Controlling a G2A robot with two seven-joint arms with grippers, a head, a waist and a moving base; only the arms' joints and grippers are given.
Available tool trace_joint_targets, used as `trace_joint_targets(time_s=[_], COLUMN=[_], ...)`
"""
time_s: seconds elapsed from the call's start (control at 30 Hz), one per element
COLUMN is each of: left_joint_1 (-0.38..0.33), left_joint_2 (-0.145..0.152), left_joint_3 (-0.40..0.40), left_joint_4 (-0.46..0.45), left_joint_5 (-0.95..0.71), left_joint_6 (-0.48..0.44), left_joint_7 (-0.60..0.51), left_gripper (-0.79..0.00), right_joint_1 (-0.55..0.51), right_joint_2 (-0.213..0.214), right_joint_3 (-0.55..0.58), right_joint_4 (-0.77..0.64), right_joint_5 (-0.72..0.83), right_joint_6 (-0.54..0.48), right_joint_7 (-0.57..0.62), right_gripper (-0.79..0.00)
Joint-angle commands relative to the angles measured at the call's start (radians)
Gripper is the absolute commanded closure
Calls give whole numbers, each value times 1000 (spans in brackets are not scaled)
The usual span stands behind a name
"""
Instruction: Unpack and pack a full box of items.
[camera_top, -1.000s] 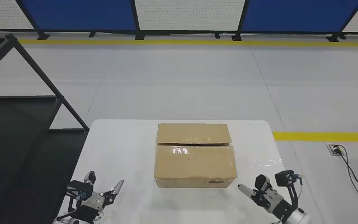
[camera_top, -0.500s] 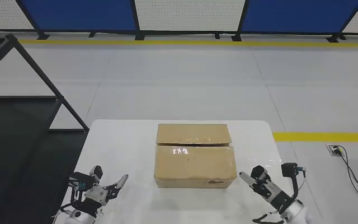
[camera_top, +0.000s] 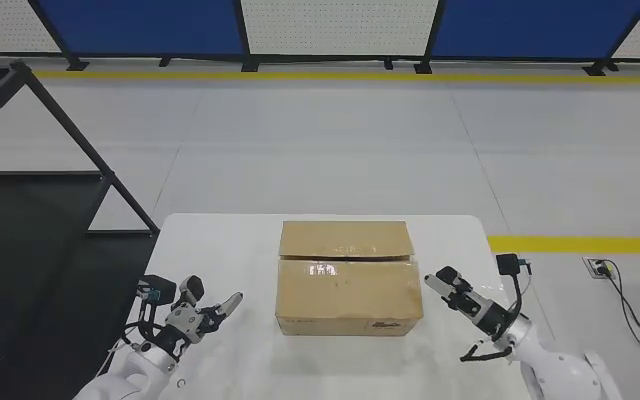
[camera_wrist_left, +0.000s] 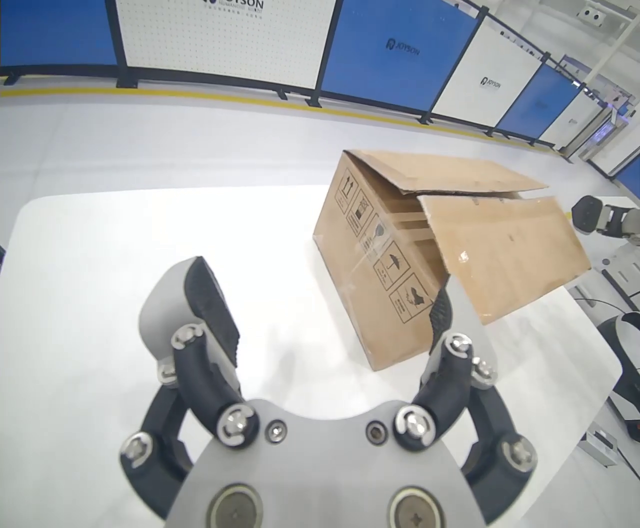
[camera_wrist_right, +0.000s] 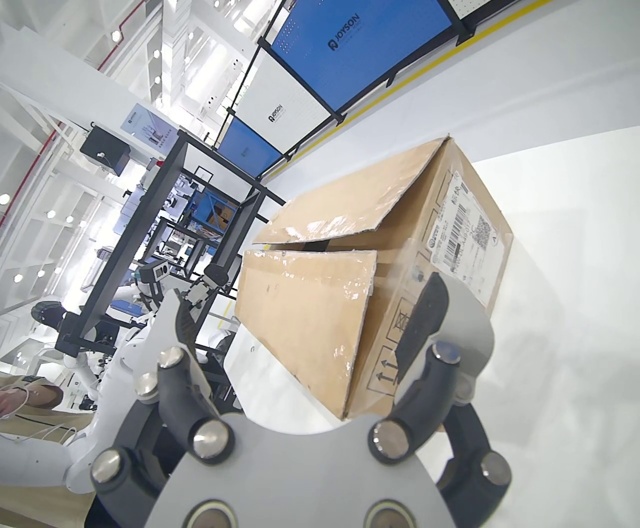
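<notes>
A brown cardboard box (camera_top: 347, 277) stands in the middle of the white table (camera_top: 215, 245). Its two top flaps (camera_wrist_right: 310, 280) lie almost flat with a narrow gap between them, and the contents are hidden. My left gripper (camera_top: 212, 298) hovers low over the table on the box's left, open with nothing between its fingers (camera_wrist_left: 210, 295); the box (camera_wrist_left: 400, 235) is just beyond it. My right gripper (camera_top: 447, 282) sits close to the box's right end, also open and holding nothing, with the box just beyond its fingers (camera_wrist_right: 422, 310).
A black metal rack (camera_top: 60, 150) stands off the table's left side. Blue and white partition panels (camera_top: 340, 25) line the far floor. Bare tabletop lies on both sides of the box and behind it.
Both arms have come forward from the table's near edge toward the box. The right gripper has closed in on the box's right end. Both stayed open.
</notes>
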Motion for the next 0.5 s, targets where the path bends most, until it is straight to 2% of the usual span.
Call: trace_joint_targets(time_s=[0.0, 0.1, 0.2, 0.47], left_joint_1=[0, 4, 1, -21], left_joint_2=[0, -1, -2, 0], left_joint_3=[0, 1, 0, 10], left_joint_4=[0, 4, 9, 12], left_joint_5=[0, -17, -94, -220], left_joint_6=[0, 5, -8, -14], left_joint_7=[0, 6, -12, -84], left_gripper=[-785, -785, -785, -785], right_joint_1=[0, -4, 16, 114], right_joint_2=[0, -2, -7, -6], right_joint_3=[0, -9, -27, -79], right_joint_4=[0, 13, 49, 158], right_joint_5=[0, 19, 91, 133], right_joint_6=[0, 1, -45, -91], right_joint_7=[0, -30, -59, 28], right_gripper=[-785, -785, -785, -785])
